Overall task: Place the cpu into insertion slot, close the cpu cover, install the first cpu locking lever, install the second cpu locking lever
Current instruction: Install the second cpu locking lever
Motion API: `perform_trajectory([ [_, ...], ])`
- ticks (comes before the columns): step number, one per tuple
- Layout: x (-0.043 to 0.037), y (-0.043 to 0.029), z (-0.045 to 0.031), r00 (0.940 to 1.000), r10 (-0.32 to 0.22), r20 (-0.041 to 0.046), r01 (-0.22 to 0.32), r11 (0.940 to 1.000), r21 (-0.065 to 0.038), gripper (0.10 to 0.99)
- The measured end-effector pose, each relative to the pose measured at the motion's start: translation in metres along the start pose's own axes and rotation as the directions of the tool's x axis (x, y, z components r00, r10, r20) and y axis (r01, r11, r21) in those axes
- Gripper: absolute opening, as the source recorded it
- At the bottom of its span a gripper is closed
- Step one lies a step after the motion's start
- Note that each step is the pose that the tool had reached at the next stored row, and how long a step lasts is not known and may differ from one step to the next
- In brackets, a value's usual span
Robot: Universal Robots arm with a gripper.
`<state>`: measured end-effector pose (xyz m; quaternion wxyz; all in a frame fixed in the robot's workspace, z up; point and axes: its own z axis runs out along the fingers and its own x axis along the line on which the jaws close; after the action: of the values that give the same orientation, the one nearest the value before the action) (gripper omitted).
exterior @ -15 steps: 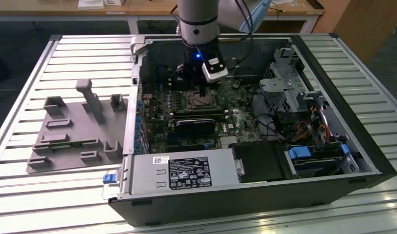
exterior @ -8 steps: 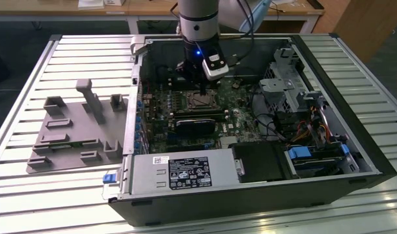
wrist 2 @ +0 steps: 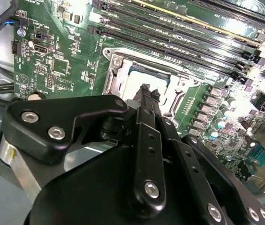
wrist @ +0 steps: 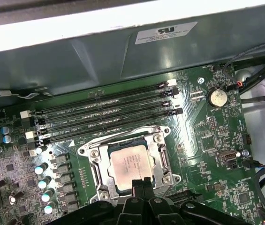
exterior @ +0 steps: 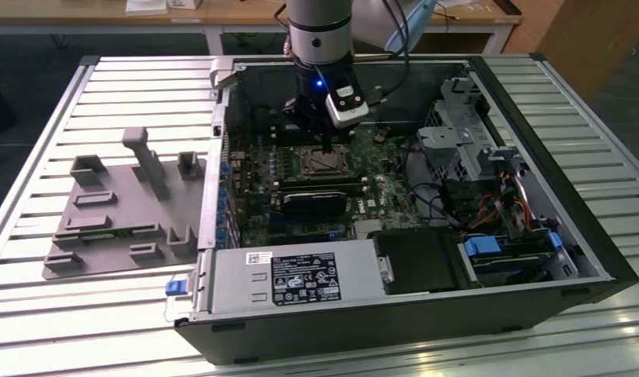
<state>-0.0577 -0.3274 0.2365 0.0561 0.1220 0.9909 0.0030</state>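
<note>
The cpu [wrist: 130, 163], a square chip with a silvery top, lies flat in the insertion slot [wrist: 92, 165] on the green motherboard. The cpu cover [wrist: 162, 165], a silvery metal frame, lies down around the chip, whose top shows through its window. My gripper [wrist: 141, 183] has its two black fingertips pressed together, with nothing between them. It hovers over the socket's edge beside the chip. In the second wrist view the gripper [wrist 2: 146, 91] points at the cpu [wrist 2: 134, 80] inside the cover [wrist 2: 114, 65]. In the exterior view the gripper [exterior: 326, 147] hangs just over the slot [exterior: 322, 162]. The locking levers are too fine to make out.
Long black memory slots [wrist: 104, 112] run beside the socket. A coin battery [wrist: 216, 97] sits on the board. A black card [exterior: 314, 203], a power supply [exterior: 288, 276] and cables [exterior: 445, 200] crowd the open case. A grey fixture tray [exterior: 121, 216] lies at the exterior view's left.
</note>
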Motion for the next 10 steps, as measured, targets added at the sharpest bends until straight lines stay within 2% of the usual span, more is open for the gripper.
perform_trajectory([
  [10, -0.0016, -0.0062, 0.0, 1.0, 0.0, 0.0003, 0.0, 1.0, 0.001, 0.102],
])
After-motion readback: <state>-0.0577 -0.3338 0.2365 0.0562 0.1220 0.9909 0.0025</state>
